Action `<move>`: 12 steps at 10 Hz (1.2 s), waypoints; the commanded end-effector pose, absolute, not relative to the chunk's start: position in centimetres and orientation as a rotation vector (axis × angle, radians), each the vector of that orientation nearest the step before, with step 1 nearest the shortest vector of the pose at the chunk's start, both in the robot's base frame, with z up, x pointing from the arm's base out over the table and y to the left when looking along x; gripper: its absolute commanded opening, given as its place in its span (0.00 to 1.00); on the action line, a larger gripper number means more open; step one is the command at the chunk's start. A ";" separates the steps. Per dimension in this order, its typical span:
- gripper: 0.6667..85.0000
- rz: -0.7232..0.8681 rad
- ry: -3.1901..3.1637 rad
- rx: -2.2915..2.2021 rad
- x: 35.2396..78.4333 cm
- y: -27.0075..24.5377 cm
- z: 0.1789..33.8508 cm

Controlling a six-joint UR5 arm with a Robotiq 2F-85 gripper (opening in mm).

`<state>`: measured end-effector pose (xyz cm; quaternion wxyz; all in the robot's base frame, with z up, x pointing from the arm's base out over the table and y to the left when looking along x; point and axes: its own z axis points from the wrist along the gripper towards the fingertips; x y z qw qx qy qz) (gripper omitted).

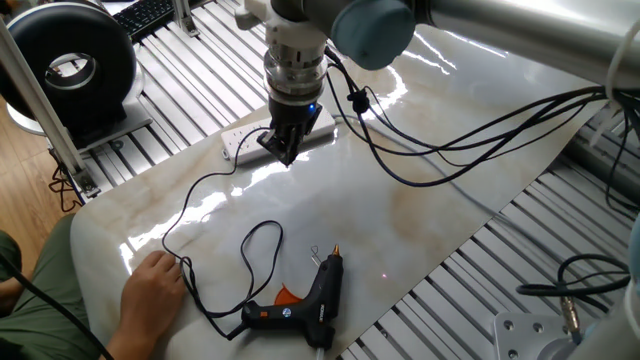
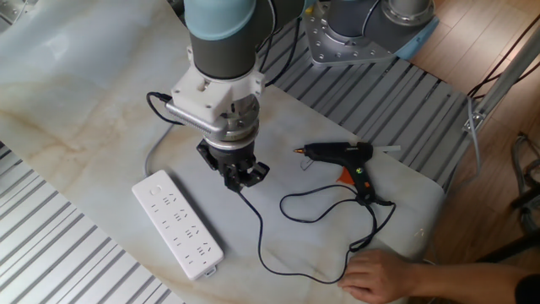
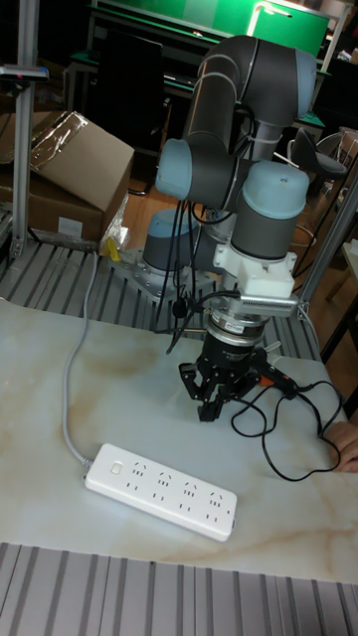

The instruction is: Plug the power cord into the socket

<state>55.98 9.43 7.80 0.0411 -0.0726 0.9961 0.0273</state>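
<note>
Glossy marble-look tabletop [image 2: 76,101], smooth white plastic socket [image 2: 177,224], ribbed metal frame [image 1: 205,85] around it.

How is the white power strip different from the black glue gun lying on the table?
The power strip is white, long and flat, with rows of outlet holes; the glue gun is black, pistol-shaped, with an orange trigger. The strip trails a pale grey cable; the gun trails a thin black cord running up to the gripper. Both lie flat on the marble tabletop.
</note>
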 end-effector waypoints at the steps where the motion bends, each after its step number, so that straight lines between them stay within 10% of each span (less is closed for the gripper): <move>1: 0.00 0.083 3.076 -0.193 55.4 9.3 7.9; 12: 0.00 0.089 3.104 -0.162 56.5 9.3 8.1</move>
